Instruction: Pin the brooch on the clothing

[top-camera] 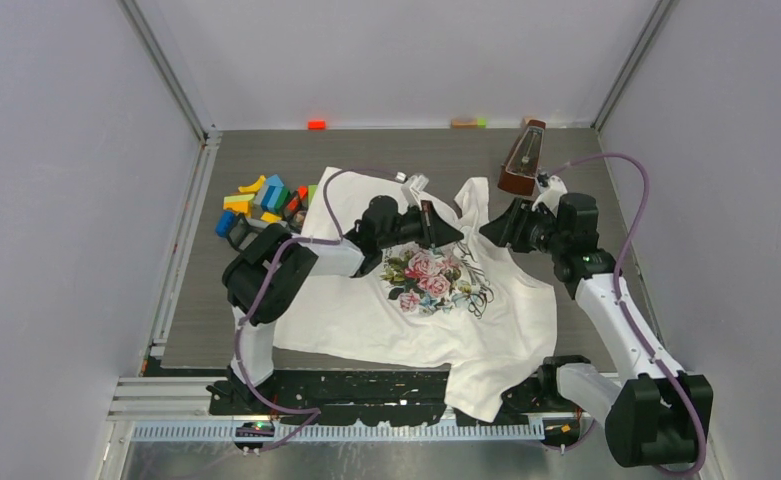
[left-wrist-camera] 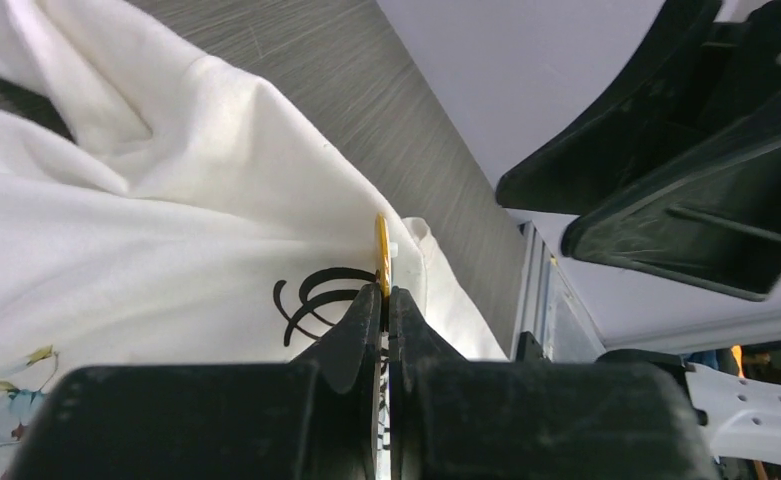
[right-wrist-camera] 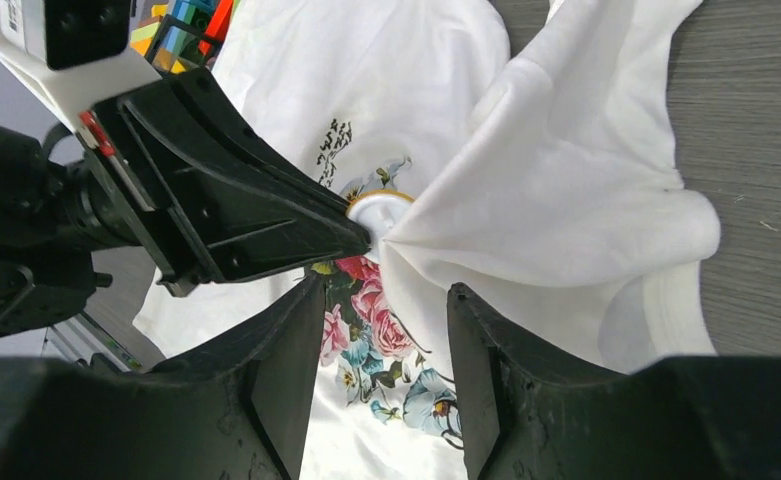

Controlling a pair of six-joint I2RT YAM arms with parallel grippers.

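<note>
Nearest the viewer, two black-and-white robot arms are standing at the near edge of a grey wood-grain tabletop (top-camera: 201,300). A white short-sleeved T-shirt (top-camera: 496,340) is lying spread across the middle of it, front side up. One of its sleeves is draping over the near edge between the arm bases. A print of pink roses (top-camera: 428,272) with dark cursive lettering (left-wrist-camera: 311,295) is showing on the chest. Just beyond the print, near the collar, the upper part of the shirt is bunching into a raised fold. There the left fingers (left-wrist-camera: 386,300) are closing tightly on a round brooch (right-wrist-camera: 381,208) with a white face and a gold rim. They are gripping it by its edge and pressing it against the bunched fabric. The right fingers (right-wrist-camera: 384,300) are reaching in from the opposite side and standing apart. They are hovering well above the shirt, to the right of the rose print, with the brooch and the fold just ahead of their tips. Farther back on the left, a heap of coloured toy blocks (top-camera: 264,198) is sitting beside the shirt's hem. On the right, a brown wooden metronome (top-camera: 522,160) is standing behind the right arm. Along the far wall, a small orange piece (top-camera: 316,124) and a tan-and-green piece (top-camera: 469,122) are lying well apart.
</note>
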